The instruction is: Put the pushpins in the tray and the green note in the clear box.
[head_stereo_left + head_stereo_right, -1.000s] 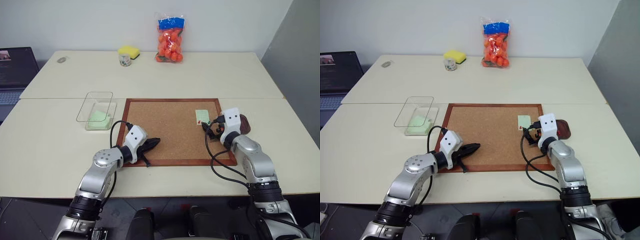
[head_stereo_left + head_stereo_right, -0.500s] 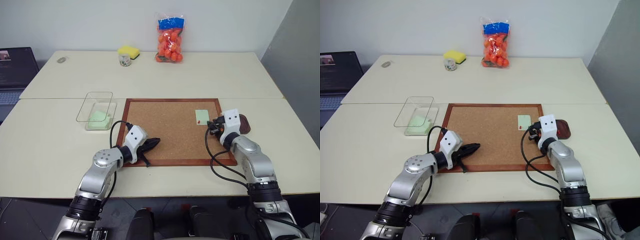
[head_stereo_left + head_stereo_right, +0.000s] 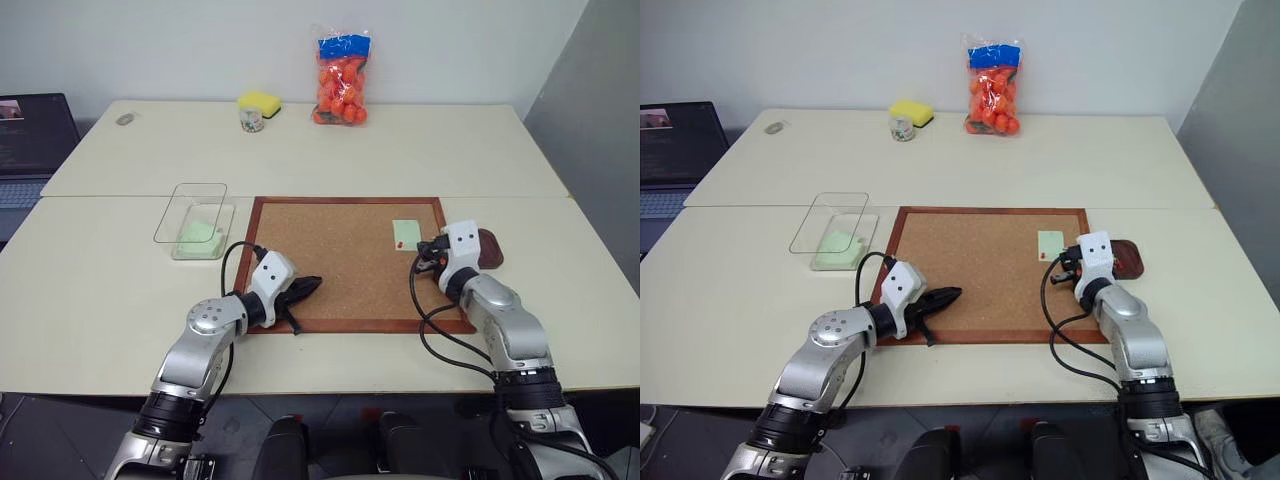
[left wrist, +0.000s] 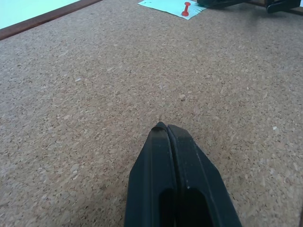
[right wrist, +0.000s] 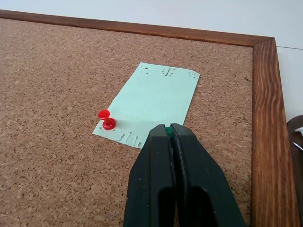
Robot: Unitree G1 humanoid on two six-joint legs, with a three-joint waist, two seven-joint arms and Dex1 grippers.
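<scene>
Right gripper (image 5: pixel 169 128): its two black fingers are clenched over the near edge of the thin pale green rectangular paper note (image 5: pixel 152 104); a speck of green shows between the tips, possibly a pin head, though too little is visible to be sure.
Left gripper (image 4: pixel 166 127): fingers pressed together on nothing, hanging low over the bare cork near the board's front-left corner.
Green note: lies flat in the far right corner of the large wood-framed cork board (image 3: pixel 330 262), held by a small red plastic-headed pushpin (image 5: pixel 107 119) at one near corner.
Tray: the small dark reddish-brown shallow dish (image 3: pixel 1128 258) sits on the table just beside the board's right frame, close to the right wrist.
Clear box: the transparent low-walled plastic box (image 3: pixel 196 218) stands on the table off the board's left side, well apart from the note, with pale green paper already inside.
Step in hand: judged as pulling a pin at the note's edge.
Doing it well: draw straight out from the cork, not sideways, so the paper does not tear; keep the pinch firm on so small a head; carry it the short way right and let go low over the tray.
Left to do: the red pushpin, then the note.
</scene>
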